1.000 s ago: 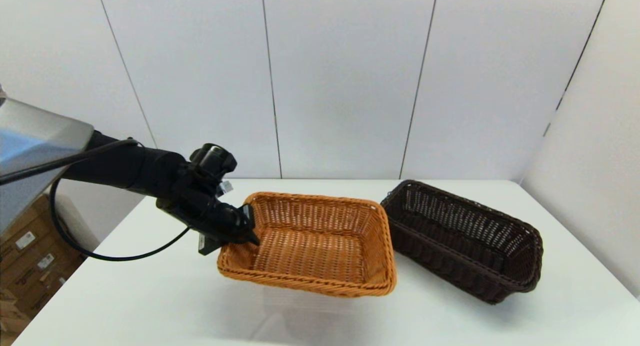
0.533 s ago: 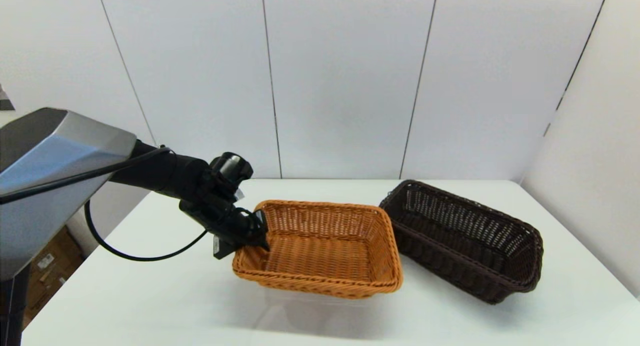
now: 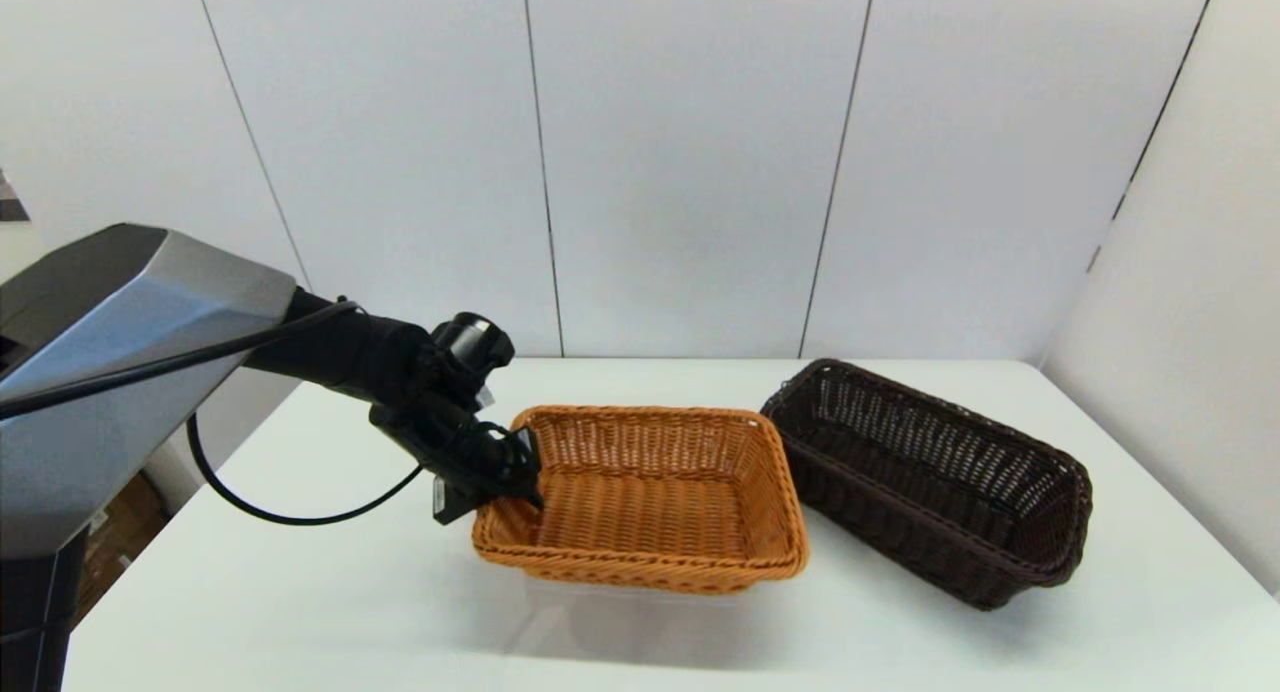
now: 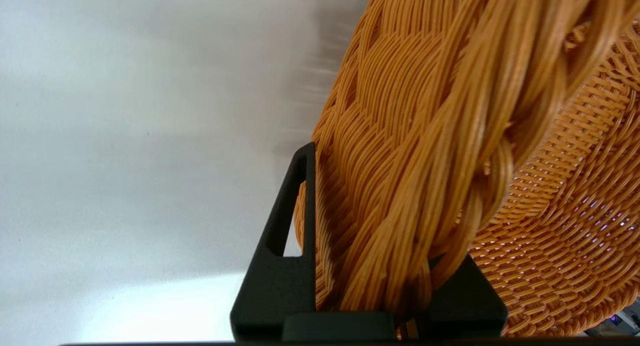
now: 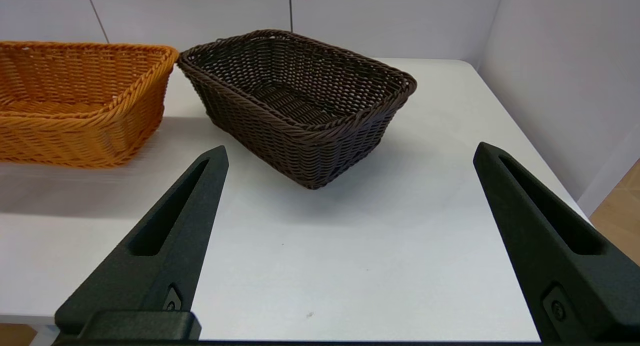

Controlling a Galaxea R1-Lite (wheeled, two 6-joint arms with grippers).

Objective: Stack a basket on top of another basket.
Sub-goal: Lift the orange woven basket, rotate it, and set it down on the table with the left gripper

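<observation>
Orange-tan basket (image 3: 650,492), long axis crosswise, left jaws clamping its rim; right jaws wide apart.

Orange-tan woven basket (image 3: 640,497); dark brown basket (image 3: 930,482).

My left gripper (image 3: 515,472) is clamped over the near-left rim of the orange basket (image 3: 650,492), which hangs clear of the white table (image 3: 300,612), with open table below it and to its left. The dark basket (image 3: 930,477) stands just beside the orange basket's right side, their rims nearly touching, so no finger passes between them; its open top is unobstructed from above. My right gripper (image 5: 350,186) sits with fingers spread wide near the table's front edge, bare table lying between it and the dark basket.
</observation>
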